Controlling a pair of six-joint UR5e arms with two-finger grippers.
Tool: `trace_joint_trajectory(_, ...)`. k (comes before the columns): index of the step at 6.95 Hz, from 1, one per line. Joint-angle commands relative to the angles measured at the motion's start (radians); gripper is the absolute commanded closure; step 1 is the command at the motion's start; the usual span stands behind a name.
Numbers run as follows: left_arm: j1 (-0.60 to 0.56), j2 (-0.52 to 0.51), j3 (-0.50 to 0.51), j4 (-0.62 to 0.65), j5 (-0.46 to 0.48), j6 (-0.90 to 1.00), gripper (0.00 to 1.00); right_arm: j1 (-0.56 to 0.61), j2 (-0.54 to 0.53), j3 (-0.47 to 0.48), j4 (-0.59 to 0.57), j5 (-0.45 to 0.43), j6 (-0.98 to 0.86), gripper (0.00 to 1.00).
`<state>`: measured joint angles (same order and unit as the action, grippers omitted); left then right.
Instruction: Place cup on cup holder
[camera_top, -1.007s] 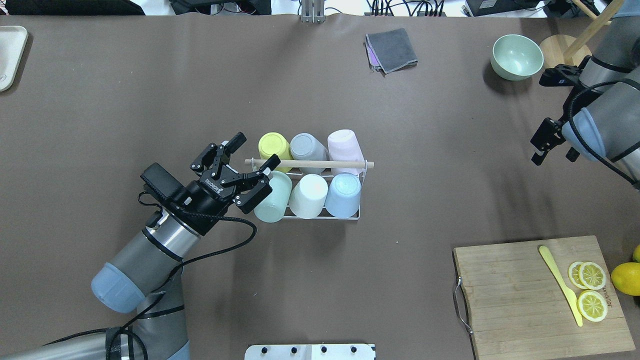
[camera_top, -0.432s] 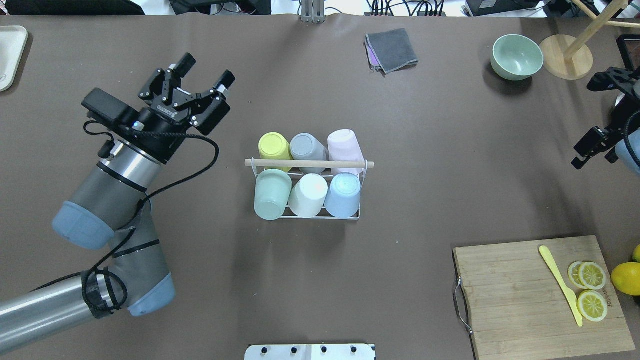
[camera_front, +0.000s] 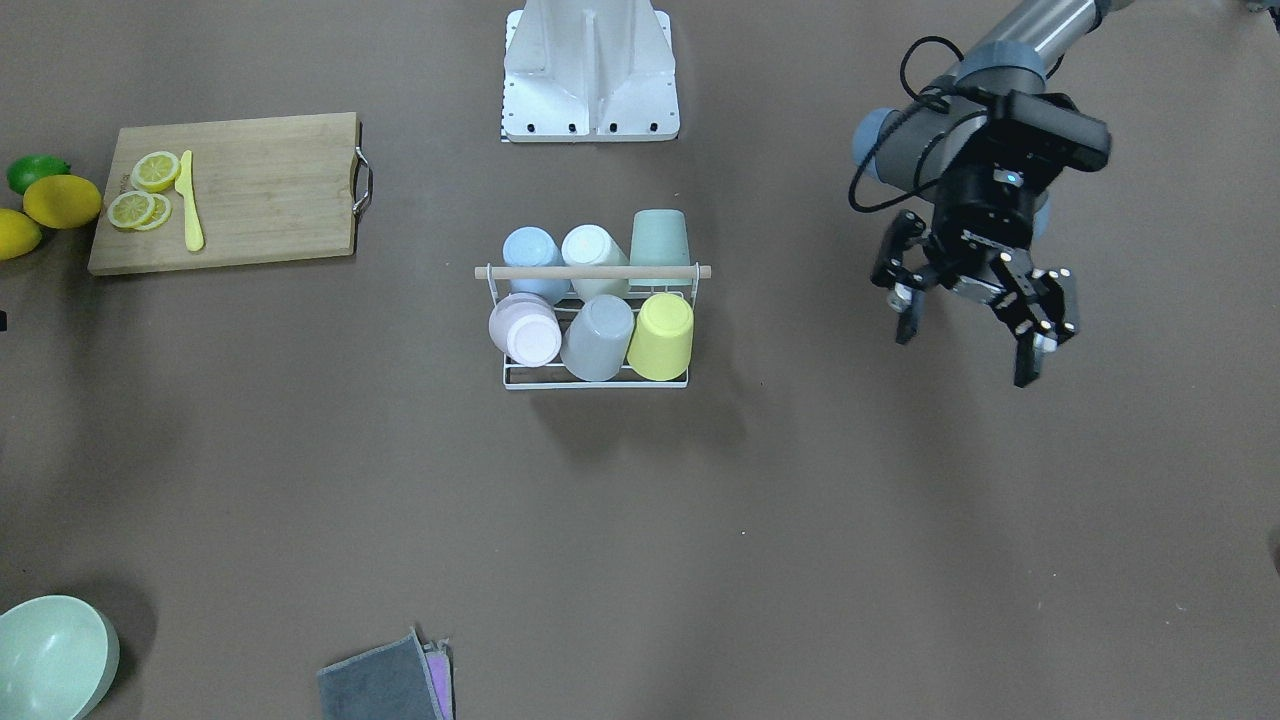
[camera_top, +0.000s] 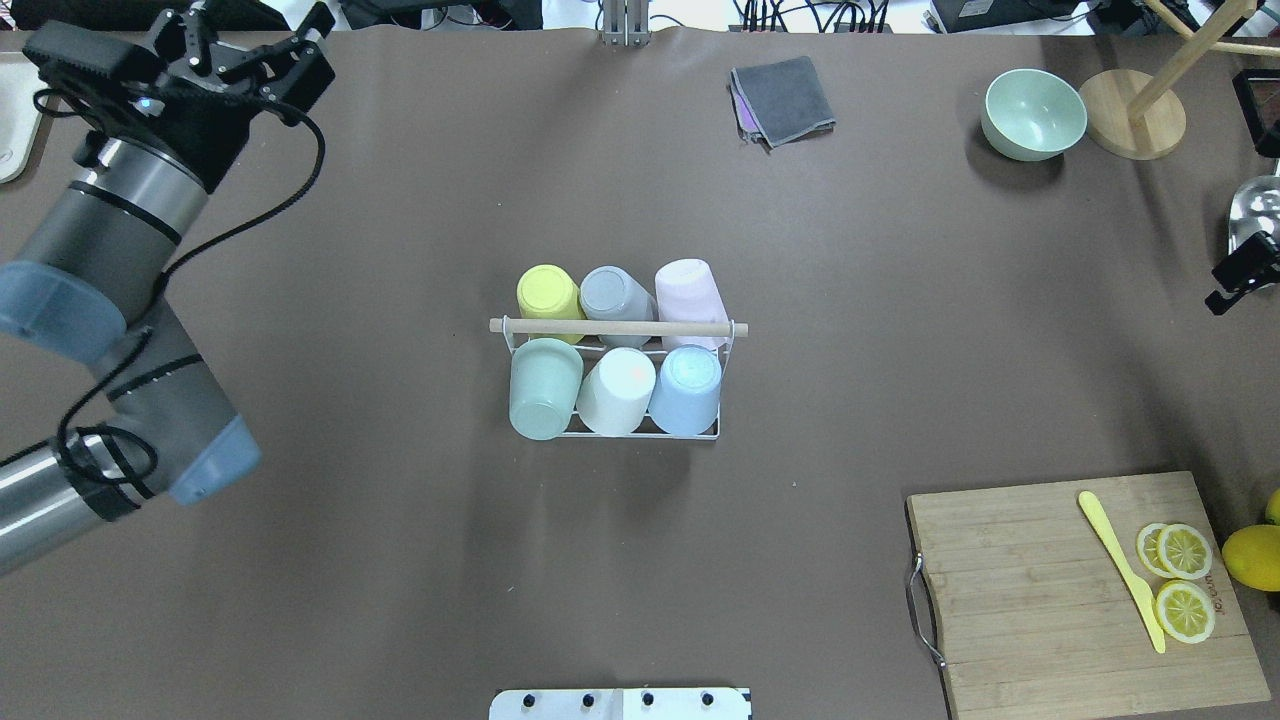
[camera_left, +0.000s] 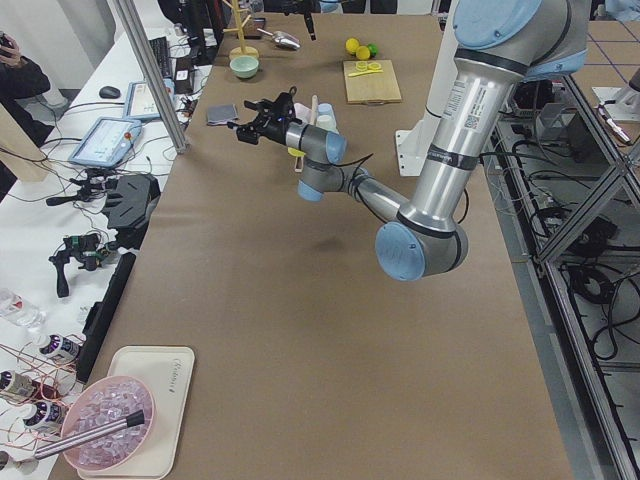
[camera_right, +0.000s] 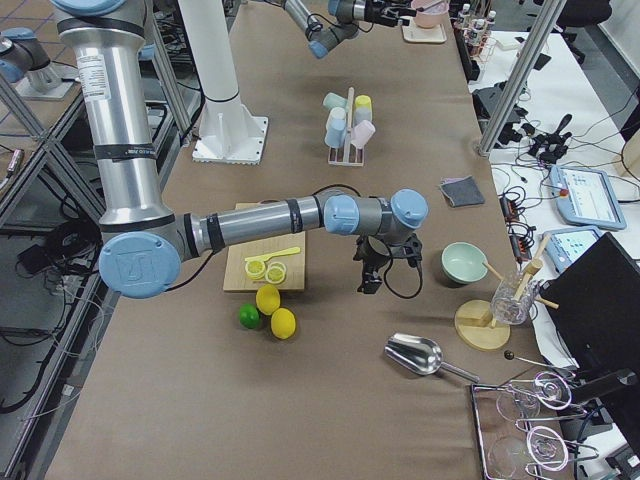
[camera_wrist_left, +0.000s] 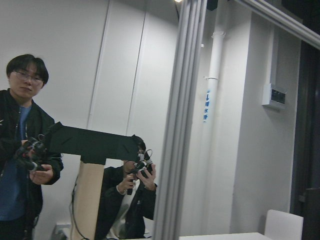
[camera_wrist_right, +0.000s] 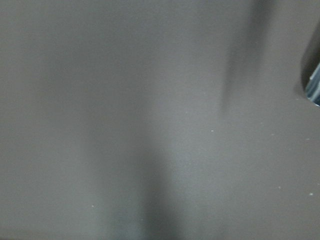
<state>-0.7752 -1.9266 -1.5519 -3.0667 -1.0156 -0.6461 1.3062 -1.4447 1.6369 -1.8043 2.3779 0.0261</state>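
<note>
Left claw (camera_top: 255, 40), spread and empty, has withdrawn to upper left; cup holder (camera_top: 620, 327) carries six cups (camera_top: 545, 390), placement apparently complete.

Two dark-jacketed operators (camera_wrist_left: 22, 145) are gripping black controllers (camera_wrist_left: 30, 157) beside a silver aluminium frame post (camera_wrist_left: 177, 120), and grey teach pendants (camera_right: 585, 193) are lying on a white bench (camera_right: 590, 100) along the brown desk (camera_left: 300, 340), marking a robotics lab.

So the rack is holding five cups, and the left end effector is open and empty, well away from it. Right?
Not quite. The rack is holding six cups, not five: the overhead view shows three in each row. The rest stands: the left end effector is open and empty, well away from it, as the front-facing view shows.
</note>
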Motion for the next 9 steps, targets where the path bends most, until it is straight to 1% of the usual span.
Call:
trace_joint_trajectory(1,-0.198,0.053,0.031,0.287,-0.272,-0.136,0.03,0.062,0.001,-0.003,0.011,-0.098,0.008,0.13)
trace_joint_trajectory(2,-0.281,0.064,0.083,0.381,-0.408,-0.162,0.03,0.071,0.000,-0.009,0.029,-0.121,0.018,0.12)
trace_joint_trajectory(3,-0.349,0.101,0.137,0.446,-0.540,-0.162,0.03,0.077,0.001,-0.018,0.036,-0.123,0.111,0.11)
trace_joint_trajectory(4,-0.393,0.103,0.177,0.565,-0.651,-0.161,0.03,0.077,0.001,-0.040,0.104,-0.123,0.197,0.02)
trace_joint_trajectory(5,-0.441,0.130,0.184,0.662,-0.745,-0.141,0.03,0.082,0.001,-0.057,0.173,-0.123,0.219,0.01)
trace_joint_trajectory(6,-0.505,0.132,0.209,0.713,-0.894,-0.042,0.03,0.082,0.001,-0.060,0.209,-0.132,0.219,0.01)
trace_joint_trajectory(7,-0.571,0.136,0.219,0.793,-1.035,0.079,0.03,0.082,0.001,-0.060,0.220,-0.161,0.219,0.01)
trace_joint_trajectory(8,-0.637,0.153,0.217,0.891,-1.128,0.221,0.03,0.082,0.001,-0.061,0.220,-0.146,0.218,0.01)
trace_joint_trajectory(9,-0.688,0.210,0.216,0.939,-1.194,0.358,0.04,0.082,0.001,-0.061,0.217,-0.088,0.219,0.01)
